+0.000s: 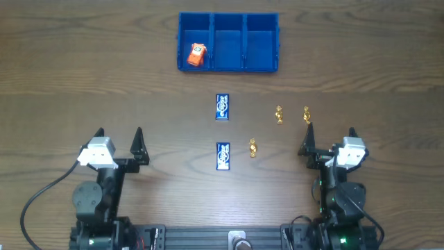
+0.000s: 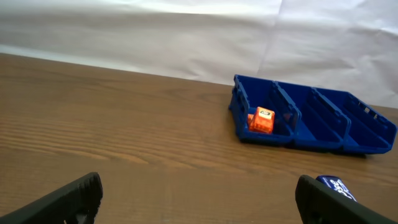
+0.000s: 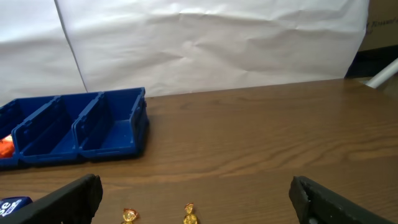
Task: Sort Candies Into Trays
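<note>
Both arms are parked at the near edge of the counter (image 1: 69, 83). The left arm (image 1: 97, 187) holds its jaws spread wide with nothing between them. The right arm (image 1: 340, 187) does the same.

The blue tray (image 1: 229, 69) sits at the far side, centred, with three compartments in a row. Two orange candies lie in the left compartment. The middle and right compartments hold nothing.

Five candies remain loose on the counter:
- One blue candy (image 1: 222, 107) lies in the middle, and a second blue candy (image 1: 223, 155) lies nearer, in line with it.
- A pair of gold candies (image 1: 279, 114) lies right of centre, close together, and a third gold candy (image 1: 253, 147) lies nearer, just right of the near blue one.

Sorting appears barely begun.

Probable faults from here:
- The right-hand candy of the gold pair lies close ahead of the right jaws. A careless descent may knock it away.
- The paired gold candies lie near enough that closing on one may push the other.
- The blue candies lie flat, so the jaws may skid over the wrapper.
- A jaw striking the tray wall may shift the tray.
</note>
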### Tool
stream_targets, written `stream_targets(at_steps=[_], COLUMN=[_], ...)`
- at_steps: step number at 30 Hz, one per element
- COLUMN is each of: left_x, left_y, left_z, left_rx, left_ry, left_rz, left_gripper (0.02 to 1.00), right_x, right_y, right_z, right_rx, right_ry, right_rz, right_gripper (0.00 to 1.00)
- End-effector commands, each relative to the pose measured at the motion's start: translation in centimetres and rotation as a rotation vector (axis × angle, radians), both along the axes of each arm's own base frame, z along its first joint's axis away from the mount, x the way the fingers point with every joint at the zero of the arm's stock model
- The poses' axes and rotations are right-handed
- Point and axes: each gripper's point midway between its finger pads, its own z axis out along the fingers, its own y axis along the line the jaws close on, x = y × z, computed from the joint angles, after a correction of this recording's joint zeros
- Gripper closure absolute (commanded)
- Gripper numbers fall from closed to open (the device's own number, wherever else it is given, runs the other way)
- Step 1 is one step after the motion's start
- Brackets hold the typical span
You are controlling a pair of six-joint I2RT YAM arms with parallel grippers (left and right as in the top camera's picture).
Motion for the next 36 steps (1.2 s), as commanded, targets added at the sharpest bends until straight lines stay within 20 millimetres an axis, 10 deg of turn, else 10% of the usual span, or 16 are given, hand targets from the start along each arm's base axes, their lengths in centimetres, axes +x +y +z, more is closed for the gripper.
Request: stream_targets(at_steps=[1, 20, 32, 36], left_x=[-0.2, -0.2, -0.2, -0.2], left_y=[-0.6, -0.6, -0.6, -0.6], left_z=[-1.5, -1.5, -1.5, -1.5], left_rx=[-0.009, -0.009, -0.009, -0.009], left_ry=[0.043, 0.043, 0.043, 0.043], left_rz=[-0.035, -0.035, -0.034, -0.035], left_gripper=[0.020, 0.020, 0.020, 0.023], right_x=[-0.1, 0.2, 2.0, 2.1], right_y=[-0.3, 2.8, 13.5, 16.3], right_z=[0.0, 0.7, 10.5, 10.2], right_rx=[-0.014, -0.002, 0.270, 0.291], right_ry=[0.001, -0.021, 0.374, 0.647], right_rz=[-0.012, 0.165, 0.732, 0.784], right_gripper=[0.003, 0.001, 0.003, 0.003])
